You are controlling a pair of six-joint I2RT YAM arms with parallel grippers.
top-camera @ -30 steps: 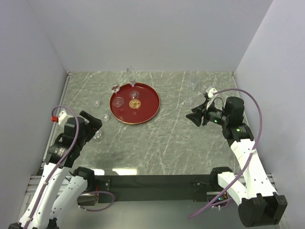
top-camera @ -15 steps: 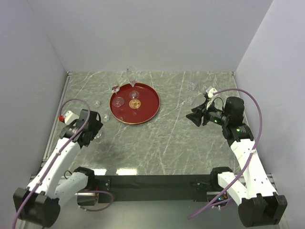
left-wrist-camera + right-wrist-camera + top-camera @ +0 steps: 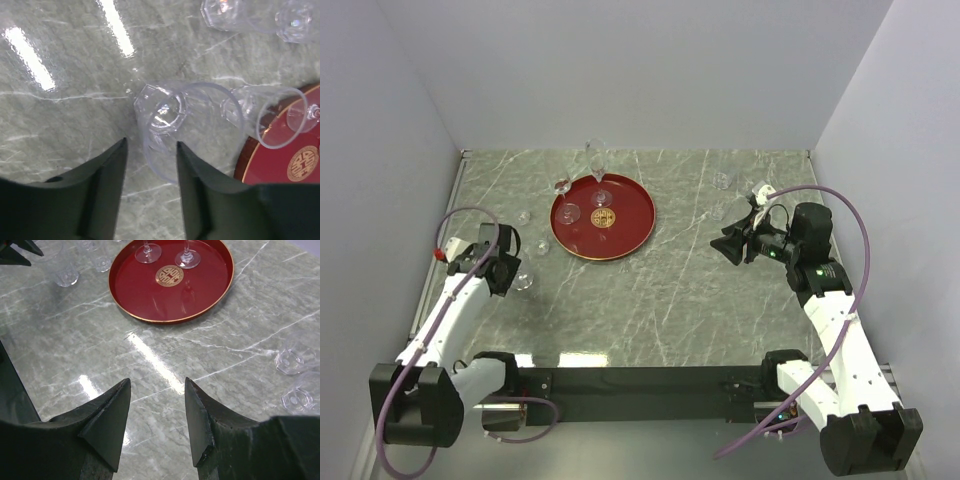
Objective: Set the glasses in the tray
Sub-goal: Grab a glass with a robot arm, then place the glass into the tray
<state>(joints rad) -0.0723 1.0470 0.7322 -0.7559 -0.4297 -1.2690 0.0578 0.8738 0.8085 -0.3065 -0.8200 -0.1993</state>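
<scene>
Clear tumbler (image 3: 165,125) between left jaws — tray (image 3: 270,167) nearby

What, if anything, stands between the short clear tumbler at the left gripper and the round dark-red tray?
A second clear tumbler stands beside the round dark-red tray, between it and the short clear tumbler at the open left gripper.

Grey-green marbled table (image 3: 670,300), glossy, with streaks of light glare. The round dark-red tray (image 3: 632,228) sits on it left of centre, toward the back. Clear tumblers are on the bare marble left of the tray: front-left tumbler (image 3: 167,117), rim-side tumbler (image 3: 262,112) just beside the tray edge, outer tumblers (image 3: 225,12) further off. Right-side tumblers (image 3: 291,360) are well apart from the tray.
</scene>
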